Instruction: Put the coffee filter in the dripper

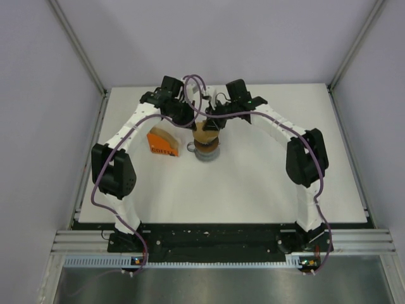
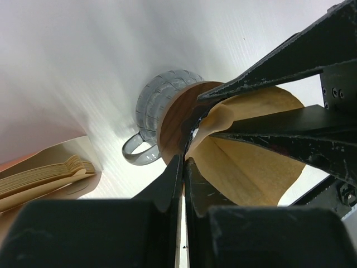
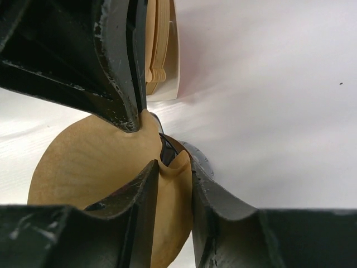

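The tan coffee filter point(image 1: 204, 132) hangs over the grey handled mug point(image 1: 207, 154) with a brown rim, at mid-table. My left gripper point(image 1: 190, 120) and right gripper point(image 1: 216, 120) meet over it from opposite sides. In the left wrist view, my left gripper point(image 2: 186, 159) is shut on one edge of the filter point(image 2: 251, 162), just above the mug's rim point(image 2: 175, 120). In the right wrist view, my right gripper point(image 3: 173, 164) is closing on the opposite, folded edge of the filter point(image 3: 83, 162). The brown rim is partly hidden under the filter and the fingers.
The orange pack point(image 1: 161, 142) of spare filters lies left of the mug; its stacked filters show in the left wrist view point(image 2: 44, 178) and the right wrist view point(image 3: 159, 56). The mug's handle point(image 2: 136, 151) points toward the pack. Grey walls enclose the white table point(image 1: 266, 183).
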You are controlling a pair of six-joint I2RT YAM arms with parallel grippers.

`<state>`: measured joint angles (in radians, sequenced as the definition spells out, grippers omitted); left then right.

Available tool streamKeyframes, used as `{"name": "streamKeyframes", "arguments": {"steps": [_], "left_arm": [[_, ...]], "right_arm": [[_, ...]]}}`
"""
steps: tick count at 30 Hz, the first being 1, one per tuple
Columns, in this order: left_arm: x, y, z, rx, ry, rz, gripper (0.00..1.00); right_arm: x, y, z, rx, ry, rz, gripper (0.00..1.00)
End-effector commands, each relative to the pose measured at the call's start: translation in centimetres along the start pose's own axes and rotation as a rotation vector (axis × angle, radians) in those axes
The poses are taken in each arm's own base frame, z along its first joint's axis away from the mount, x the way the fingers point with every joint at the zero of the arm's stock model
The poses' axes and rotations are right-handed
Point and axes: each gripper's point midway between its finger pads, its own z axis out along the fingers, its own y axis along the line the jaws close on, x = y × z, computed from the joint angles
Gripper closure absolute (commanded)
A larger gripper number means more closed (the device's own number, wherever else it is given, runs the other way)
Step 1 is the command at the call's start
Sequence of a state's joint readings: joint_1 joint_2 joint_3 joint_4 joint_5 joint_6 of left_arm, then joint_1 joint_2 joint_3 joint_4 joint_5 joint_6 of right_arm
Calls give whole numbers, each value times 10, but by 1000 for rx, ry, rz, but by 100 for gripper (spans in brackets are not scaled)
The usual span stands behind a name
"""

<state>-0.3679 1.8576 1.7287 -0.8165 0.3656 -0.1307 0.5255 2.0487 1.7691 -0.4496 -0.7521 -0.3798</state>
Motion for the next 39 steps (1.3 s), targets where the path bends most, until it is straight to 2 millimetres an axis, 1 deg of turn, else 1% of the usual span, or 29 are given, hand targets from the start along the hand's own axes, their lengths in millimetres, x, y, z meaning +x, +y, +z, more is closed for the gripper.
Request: {"name": "streamKeyframes", "arguments": {"steps": [1,4,8,12,16,17,19,21,23,25,27,29,30,36,39], "left_arm": [[-12,-5,0,9,-29,57,94],[-13,-6,1,14,-29,60,92],[-15,-8,-1,21,-37,68,84],[-19,-8,-1,25,-44,76,72],[-25,-10,-3,30,-63,86,55],[-26,-10,-2,34,-66,89,52],[-27,-10,1,37,-70,96,50],[-23,-6,7,31,-49,94,51],[-13,-4,14,38,-10,86,55],[-8,-4,15,46,3,87,63],[-8,-6,15,50,-3,95,72],[-11,-9,13,56,-16,107,85],[-11,-9,13,60,-20,112,88],[-10,-12,10,67,-30,139,91],[-8,-13,11,74,-25,147,91]], "right_arm": [[-21,9,-1,-63,-52,-91,74],[-19,13,-2,-80,-55,-104,80],[-15,13,-3,-77,-48,-129,85],[-12,13,-2,-74,-43,-146,89],[-8,12,-3,-65,-32,-150,91],[-8,12,-3,-65,-33,-151,91],[-7,13,-3,-67,-31,-149,92],[-6,13,-3,-65,-31,-149,92],[-7,13,-4,-62,-35,-151,91],[-8,13,-4,-62,-38,-153,91],[-11,14,-5,-65,-46,-158,89],[-13,15,-5,-65,-52,-162,84],[-15,15,-6,-64,-56,-160,79],[-27,12,-8,-54,-82,-162,57],[-33,8,-8,-40,-88,-171,53]]}}
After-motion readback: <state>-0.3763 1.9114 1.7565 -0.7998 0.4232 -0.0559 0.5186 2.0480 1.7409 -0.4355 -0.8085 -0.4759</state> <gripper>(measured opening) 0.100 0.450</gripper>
